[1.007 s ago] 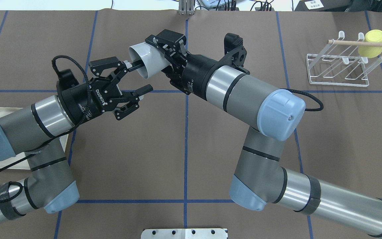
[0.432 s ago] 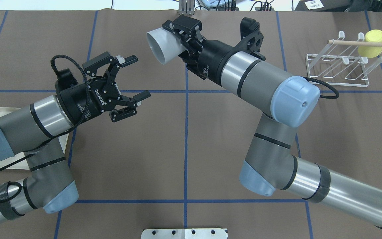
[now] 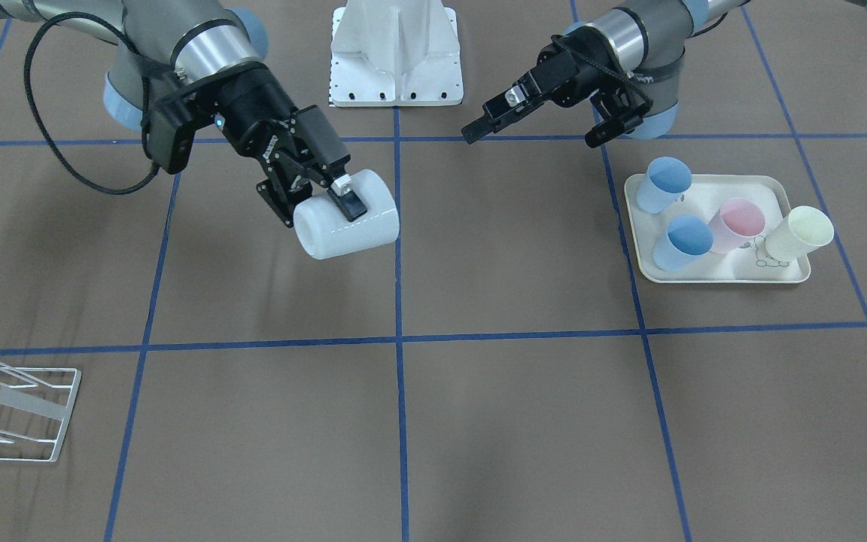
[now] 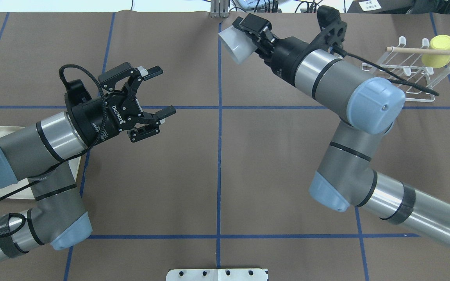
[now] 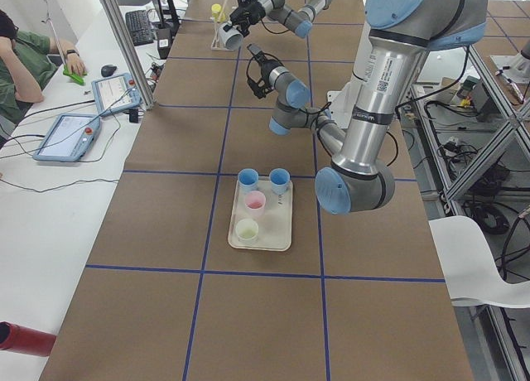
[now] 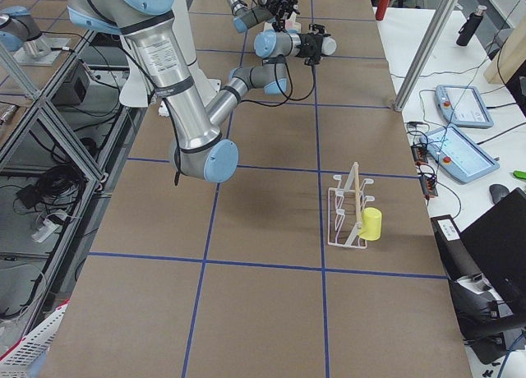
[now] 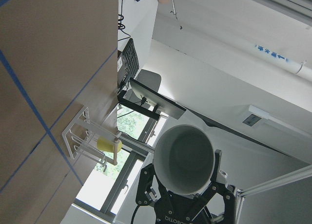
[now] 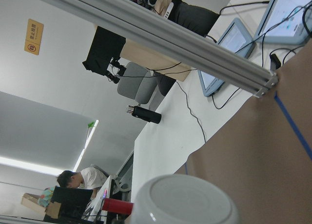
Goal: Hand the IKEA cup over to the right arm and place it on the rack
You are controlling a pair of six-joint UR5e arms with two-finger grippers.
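White plastic cup [image 4: 234,45] held sideways above table, clamped in right gripper [image 4: 250,38]. Mouth faces away from white wire rack with wooden dowel [image 4: 400,70], well off to robot's right. Left gripper [image 4: 161,91] splayed, empty. Second finger hidden, probably under cup.

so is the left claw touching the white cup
Apart. The overhead view shows the left claw open, with bare table between it and the white cup, which is gripped by the right claw.
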